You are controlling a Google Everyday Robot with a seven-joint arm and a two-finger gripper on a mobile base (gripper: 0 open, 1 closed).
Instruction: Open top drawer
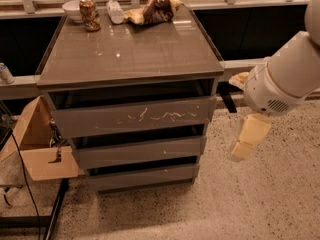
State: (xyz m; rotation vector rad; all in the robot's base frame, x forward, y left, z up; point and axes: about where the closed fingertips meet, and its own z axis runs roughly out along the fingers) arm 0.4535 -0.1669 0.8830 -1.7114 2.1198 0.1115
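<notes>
The top drawer (132,116) is the tallest grey face of the cabinet (130,54), with a streak of squiggly white scratches across it. It looks closed, and a dark gap shows above it. My gripper (246,141) is cream coloured and hangs from the white arm (285,79). It points down, to the right of the cabinet at about the height of the top and middle drawers, and is apart from the cabinet.
Two shorter grey drawers (140,151) (142,176) sit below. On the cabinet's far edge are a bowl (71,9), a can (89,14), a bottle (115,11) and a crumpled bag (155,9). An open cardboard box (37,149) stands at the left. The floor is speckled.
</notes>
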